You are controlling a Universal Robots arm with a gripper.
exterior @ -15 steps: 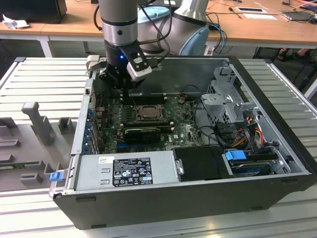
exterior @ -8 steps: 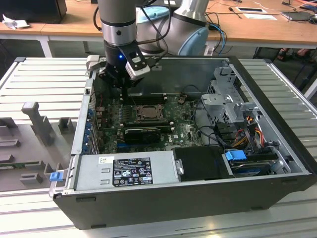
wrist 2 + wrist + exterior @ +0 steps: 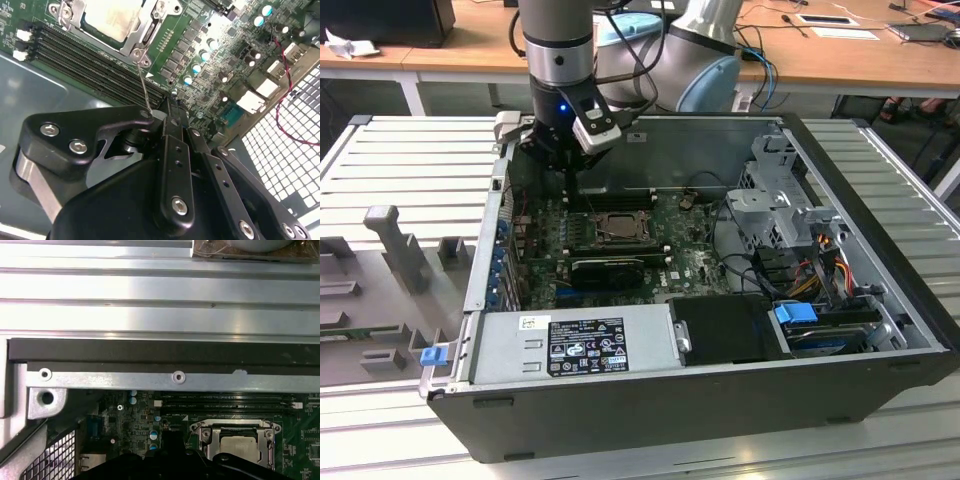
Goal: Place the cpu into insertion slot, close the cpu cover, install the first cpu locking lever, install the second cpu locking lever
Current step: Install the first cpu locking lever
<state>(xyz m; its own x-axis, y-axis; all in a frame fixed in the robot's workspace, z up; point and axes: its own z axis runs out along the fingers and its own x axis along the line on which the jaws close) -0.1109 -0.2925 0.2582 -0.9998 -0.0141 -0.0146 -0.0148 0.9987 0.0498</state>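
The cpu (image 3: pixel 107 17) (image 3: pixel 240 445) lies in the insertion slot (image 3: pixel 588 228) on the green motherboard (image 3: pixel 690 265), its silver top showing. The cpu cover (image 3: pixel 146 34) (image 3: pixel 206 436) lies flat over it, framing the chip. A thin wire locking lever (image 3: pixel 144 85) runs from a corner of the cover towards my gripper (image 3: pixel 170 107) (image 3: pixel 570 195) (image 3: pixel 170 437). The gripper is shut and hangs low inside the case, just off the socket on the exterior view's left. The lever's free end lies right beside the fingertips; I cannot tell whether it is clamped.
Black memory slots (image 3: pixel 90 65) run alongside the socket. The case's rear wall (image 3: pixel 150 355) is close behind the gripper. A power supply (image 3: pixel 580 340) fills the case's near side, and a drive cage (image 3: pixel 780 200) with cables stands at the exterior view's right. A red-black wire (image 3: pixel 290 90) crosses the perforated panel.
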